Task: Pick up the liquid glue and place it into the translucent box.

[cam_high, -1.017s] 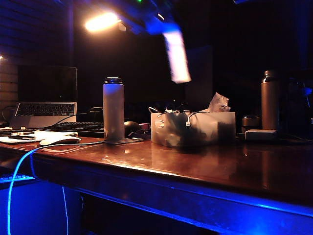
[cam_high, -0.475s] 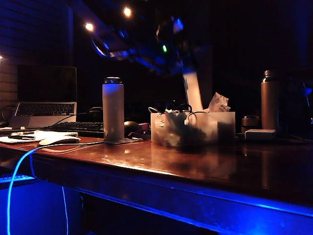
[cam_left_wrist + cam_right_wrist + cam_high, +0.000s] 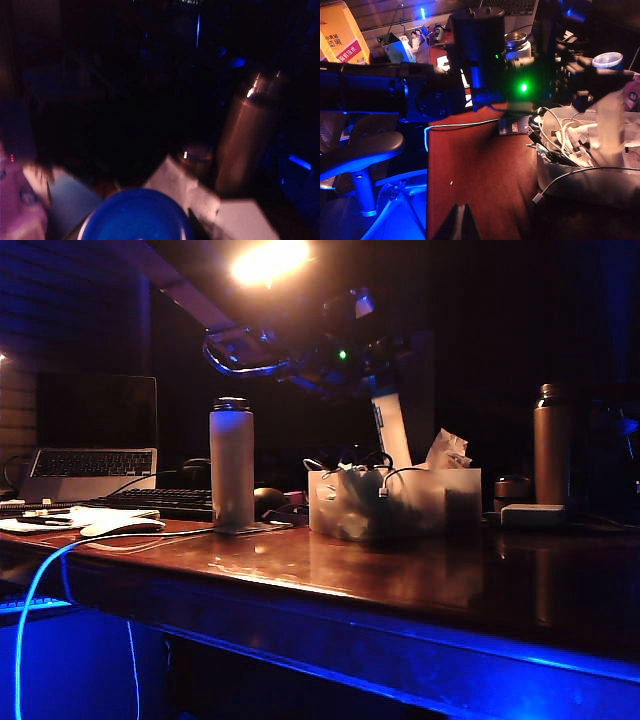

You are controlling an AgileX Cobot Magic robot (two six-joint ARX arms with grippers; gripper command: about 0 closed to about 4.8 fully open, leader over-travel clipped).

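A: Exterior view. The left claw (image 3: 385, 375) hangs above the translucent box (image 3: 400, 502), which stands mid-table between the greyish flask (image 3: 232, 462) on the left and the dark metal bottle (image 3: 551, 444) on the right. What does it carry?

B: The liquid glue (image 3: 392, 430), held near its top, slightly tilted, its lower end at or just below the box rim among the cables. The step in hand, by my reading, is the lowering into the box.

A: Left wrist view.

B: Dim and blurred. The blue cap (image 3: 136, 217) fills the near edge, so the left claw is closed on the liquid glue; the fingers themselves are too dark to make out. Crumpled paper (image 3: 182, 187) and the metal bottle lie beyond.

A: Right wrist view.

B: The left arm (image 3: 475, 55) reaches across the table (image 3: 480, 175); the glue bottle stands in the box among white cables (image 3: 565, 145). The right claw (image 3: 461, 222) shows only as a dark tip at the near edge, well apart from the box; it is shut and empty.

A: Next move?

B: Probably a little more descent until the bottle rests inside, then release and a straight lift clear of the cables.
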